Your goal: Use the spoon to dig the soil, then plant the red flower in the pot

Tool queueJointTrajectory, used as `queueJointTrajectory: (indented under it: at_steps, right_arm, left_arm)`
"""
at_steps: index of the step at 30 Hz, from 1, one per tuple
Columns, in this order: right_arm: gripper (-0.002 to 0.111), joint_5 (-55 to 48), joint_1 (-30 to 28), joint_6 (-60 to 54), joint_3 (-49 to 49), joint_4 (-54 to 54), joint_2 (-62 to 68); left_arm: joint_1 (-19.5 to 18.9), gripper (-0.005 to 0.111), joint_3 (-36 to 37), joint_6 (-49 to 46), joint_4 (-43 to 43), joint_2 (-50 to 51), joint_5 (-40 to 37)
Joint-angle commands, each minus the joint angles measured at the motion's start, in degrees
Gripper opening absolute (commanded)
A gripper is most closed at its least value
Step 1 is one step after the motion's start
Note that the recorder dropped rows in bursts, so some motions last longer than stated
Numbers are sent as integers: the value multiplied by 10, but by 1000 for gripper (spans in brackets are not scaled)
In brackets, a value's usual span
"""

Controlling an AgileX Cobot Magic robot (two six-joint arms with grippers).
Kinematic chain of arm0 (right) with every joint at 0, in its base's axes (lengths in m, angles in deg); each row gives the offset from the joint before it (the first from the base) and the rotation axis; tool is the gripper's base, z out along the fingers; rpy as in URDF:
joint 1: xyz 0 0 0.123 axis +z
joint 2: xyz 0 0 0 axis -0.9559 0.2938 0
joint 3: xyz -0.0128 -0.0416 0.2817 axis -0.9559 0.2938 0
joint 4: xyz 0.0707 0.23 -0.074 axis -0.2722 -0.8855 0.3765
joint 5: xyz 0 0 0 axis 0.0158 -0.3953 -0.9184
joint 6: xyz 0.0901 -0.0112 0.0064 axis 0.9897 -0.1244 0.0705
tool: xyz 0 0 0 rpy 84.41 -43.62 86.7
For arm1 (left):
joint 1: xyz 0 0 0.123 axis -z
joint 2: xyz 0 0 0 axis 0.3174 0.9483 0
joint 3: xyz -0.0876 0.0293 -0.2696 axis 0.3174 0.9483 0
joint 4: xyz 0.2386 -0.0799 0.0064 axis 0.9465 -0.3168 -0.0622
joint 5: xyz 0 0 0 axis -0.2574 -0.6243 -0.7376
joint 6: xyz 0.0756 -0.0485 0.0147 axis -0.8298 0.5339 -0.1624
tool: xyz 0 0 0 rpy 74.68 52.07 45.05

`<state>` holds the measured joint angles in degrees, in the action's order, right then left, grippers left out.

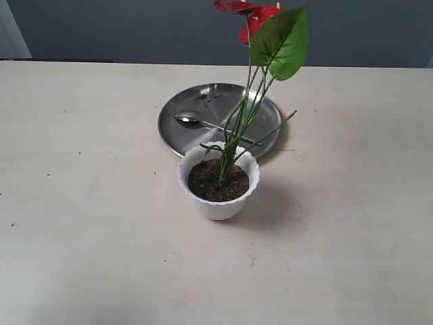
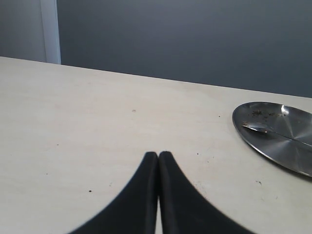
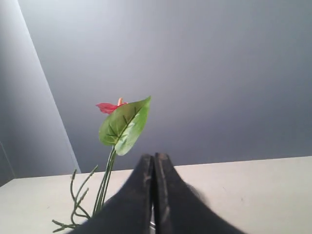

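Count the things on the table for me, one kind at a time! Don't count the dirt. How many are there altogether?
red flower: 1
white pot: 1
silver spoon: 1
round steel plate: 1
Total: 4

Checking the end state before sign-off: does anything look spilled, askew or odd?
Minor only: soil crumbs lie on the steel plate near the spoon, and the red flower leans rightward in the pot instead of standing straight. Nothing looks damaged.
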<state>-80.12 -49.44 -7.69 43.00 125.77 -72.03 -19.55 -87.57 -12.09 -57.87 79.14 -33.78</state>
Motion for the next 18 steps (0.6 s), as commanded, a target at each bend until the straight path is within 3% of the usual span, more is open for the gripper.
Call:
queueJointTrajectory:
  at_steps: [1,18]
  right_arm:
    - [-1,62,-32,4,33,-45,-14]
    - [-1,77,-34,25,33,-59,-14]
  left_arm:
    - [-1,0,1,1,1,-3,9]
    - [-1,0,1,1,1,-3,9]
